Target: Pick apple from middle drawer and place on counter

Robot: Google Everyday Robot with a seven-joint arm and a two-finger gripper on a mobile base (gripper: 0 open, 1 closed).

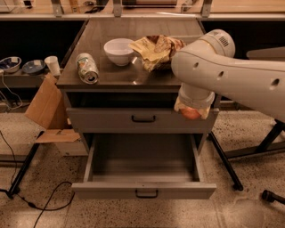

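- Hanging before the right end of the upper drawer front (111, 119), the gripper (192, 108) is clamped on the apple (191, 113).
- The middle drawer (111, 190) stands pulled open below the counter (113, 75).

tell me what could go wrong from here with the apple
1. The end effector holds the apple below the counter edge, near the upper drawer front; rising straight up could knock it on the lip.
2. A snack bag crowds the counter's right side, so the apple might land badly and roll off.

Speckled floor (18, 213), pale back bench (249, 6)
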